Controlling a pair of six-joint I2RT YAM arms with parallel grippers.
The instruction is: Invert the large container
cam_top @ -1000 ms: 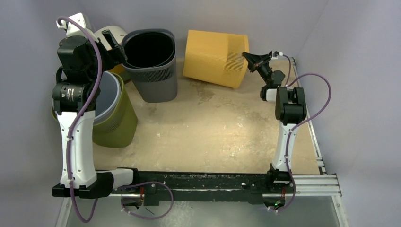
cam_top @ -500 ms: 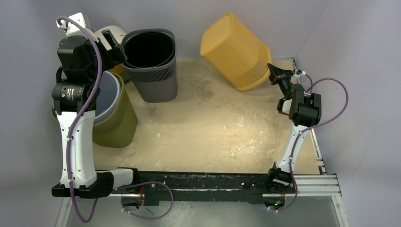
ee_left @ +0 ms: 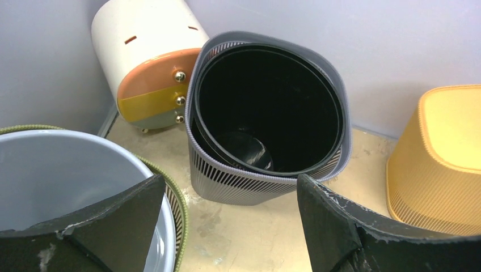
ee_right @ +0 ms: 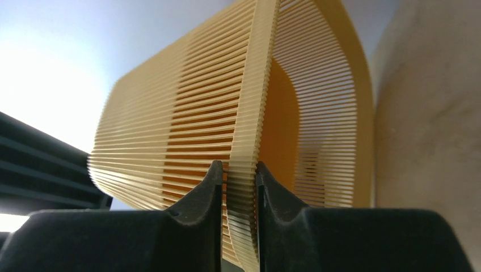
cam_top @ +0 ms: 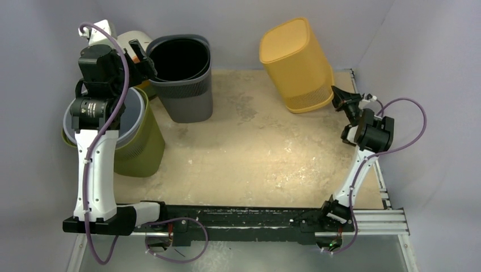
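The large yellow slatted container (cam_top: 295, 62) stands at the back right with its solid base facing up and its mouth toward the table, leaning slightly. My right gripper (cam_top: 336, 94) is shut on its rim at the lower right edge. In the right wrist view the fingers (ee_right: 211, 177) pinch the thin slatted rim wall of the container (ee_right: 187, 113). My left gripper (cam_top: 142, 54) is open and empty, raised at the back left. In the left wrist view it (ee_left: 230, 181) hovers before the grey basket, and the yellow container (ee_left: 442, 164) shows at the right.
A grey slatted basket with a black liner (cam_top: 181, 79) stands at the back centre-left. An olive basket holding a pale grey bin (cam_top: 136, 133) stands at the left. A white cylinder with a coloured end (ee_left: 147, 62) lies in the back left corner. Walls close in behind and beside.
The yellow container has swung from lying on its side to base up, moving right. My right gripper came down and to the right with its rim. My left arm shifted slightly.
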